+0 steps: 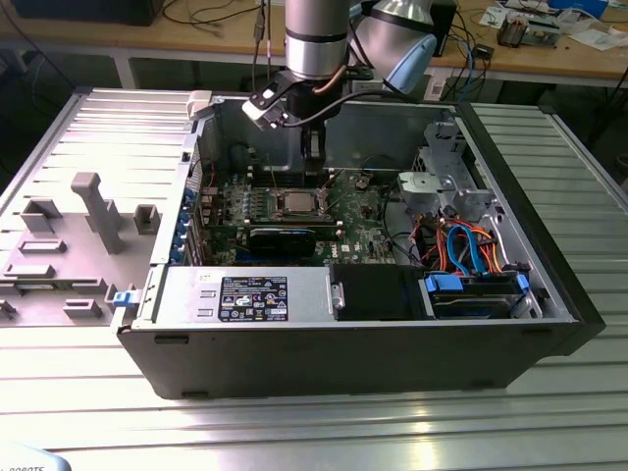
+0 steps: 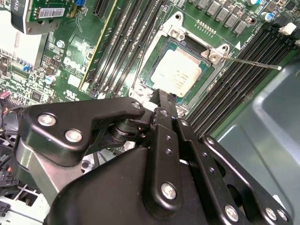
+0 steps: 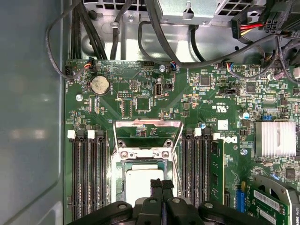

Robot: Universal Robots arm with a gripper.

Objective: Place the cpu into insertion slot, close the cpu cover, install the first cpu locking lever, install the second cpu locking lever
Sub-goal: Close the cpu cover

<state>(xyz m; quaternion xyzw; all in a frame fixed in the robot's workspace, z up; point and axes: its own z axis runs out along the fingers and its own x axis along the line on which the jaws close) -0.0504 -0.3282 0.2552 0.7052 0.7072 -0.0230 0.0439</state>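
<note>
The cpu (image 2: 176,72) lies flat in the insertion slot (image 2: 151,61) on the green board, its silver-grey top showing. It is seen too in the first wrist view (image 3: 140,180) and in the exterior view (image 1: 294,204). The cpu cover (image 3: 147,123) stands swung open, hinged at the slot's far edge, with board showing through its window. A thin locking lever (image 2: 253,62) sticks out over the memory slots, and another (image 2: 145,47) runs along the opposite side. My gripper (image 2: 164,96) is shut with nothing between its fingers, its tips just over the cpu's near edge (image 3: 161,184), (image 1: 312,169).
Long black memory slots (image 3: 86,173) flank the socket on both sides. A finned heatsink (image 3: 276,138) and expansion card (image 2: 47,14) sit nearby. Cable bundles (image 3: 154,42) hang by the case wall (image 3: 28,117). Drive cage with blue and orange cables (image 1: 461,245) fills the exterior view's right.
</note>
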